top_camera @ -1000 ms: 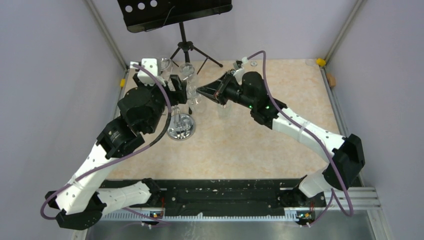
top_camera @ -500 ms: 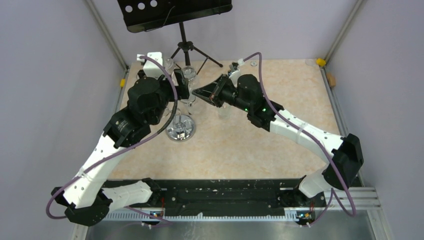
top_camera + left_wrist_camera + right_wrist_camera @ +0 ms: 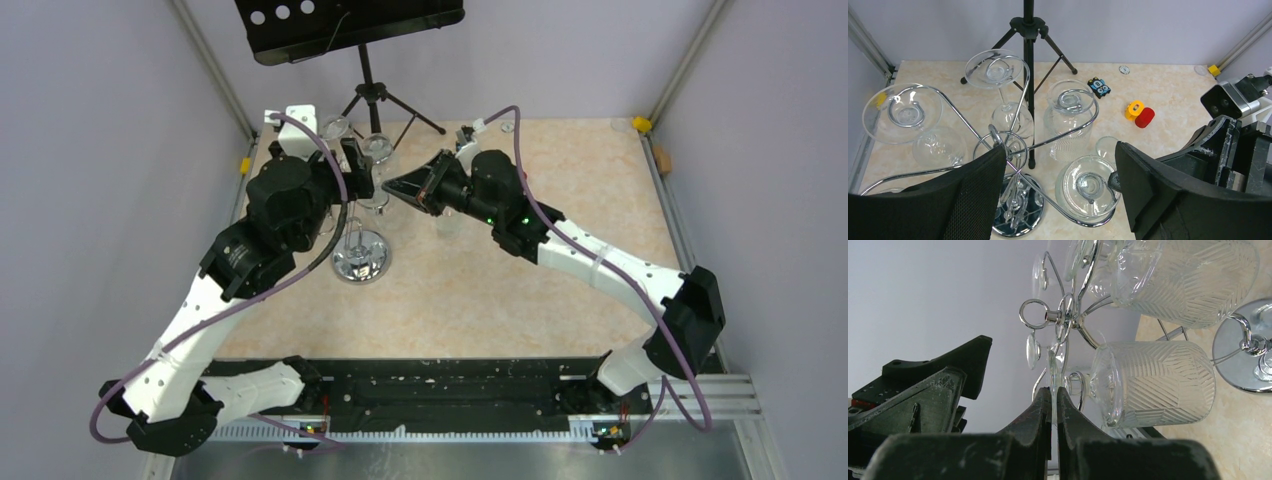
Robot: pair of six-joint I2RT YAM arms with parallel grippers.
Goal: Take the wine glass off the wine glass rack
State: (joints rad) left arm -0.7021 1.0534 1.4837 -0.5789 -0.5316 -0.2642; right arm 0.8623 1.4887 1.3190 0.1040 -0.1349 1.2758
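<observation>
The wine glass rack (image 3: 1018,220) is a chrome wire stand with a round mirrored base (image 3: 362,255) and curled arms. The wine glass (image 3: 1088,187) hangs upside down in the near-right arm, and its ribbed bowl (image 3: 1158,385) also shows in the right wrist view. My right gripper (image 3: 1054,392) is shut on the thin edge of this glass's foot, reaching in from the right (image 3: 388,186). Above the rack, my left gripper (image 3: 1059,152) stands open, one finger on each side of the hub and holding nothing.
Several other glasses (image 3: 903,112) hang from the rack's other arms. A black tripod music stand (image 3: 372,90) stands just behind the rack. A yellow and a red piece (image 3: 1139,114) and a small blue-black item (image 3: 1099,86) lie on the table to the right.
The left arm has moved a little toward the far side over the rack. The right gripper, still shut on the glass foot, has edged slightly left.
</observation>
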